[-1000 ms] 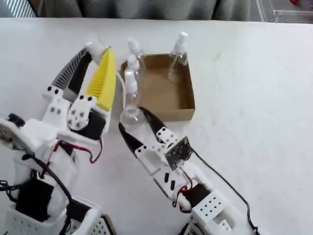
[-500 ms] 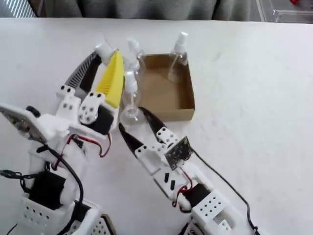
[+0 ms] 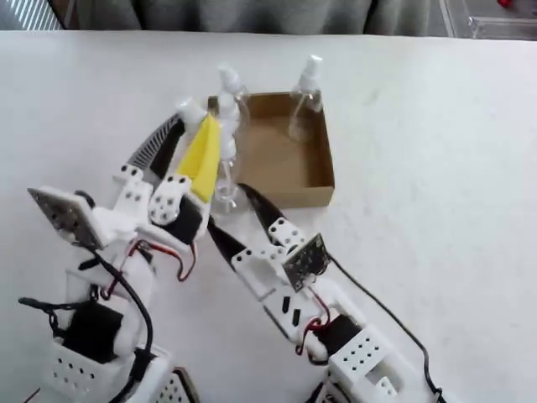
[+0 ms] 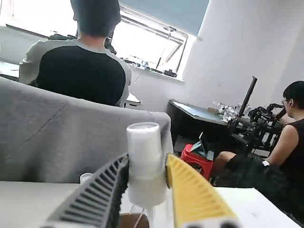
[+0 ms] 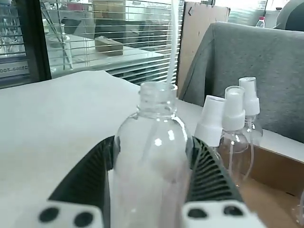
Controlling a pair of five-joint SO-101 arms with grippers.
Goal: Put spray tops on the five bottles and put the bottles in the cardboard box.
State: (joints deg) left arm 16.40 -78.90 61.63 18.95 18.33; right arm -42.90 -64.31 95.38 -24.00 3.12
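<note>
The uncapped bottle [image 5: 152, 161] is being held upright just outside the near wall of the cardboard box [image 3: 323, 176], over the tabletop [image 3: 436, 235]. The right hand [image 3: 226, 207] is gripping its body. The left hand [image 3: 194, 122] is gripping a spray top [image 4: 145, 156] above the neck, with its tube [image 5: 172, 42] hanging down to the opening. Capped bottles [image 5: 233, 128] are standing inside the box.

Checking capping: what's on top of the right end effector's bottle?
The bottle is open-necked, a tube entering it. The left end effector, holding the spray top, partly covers it from above.
</note>
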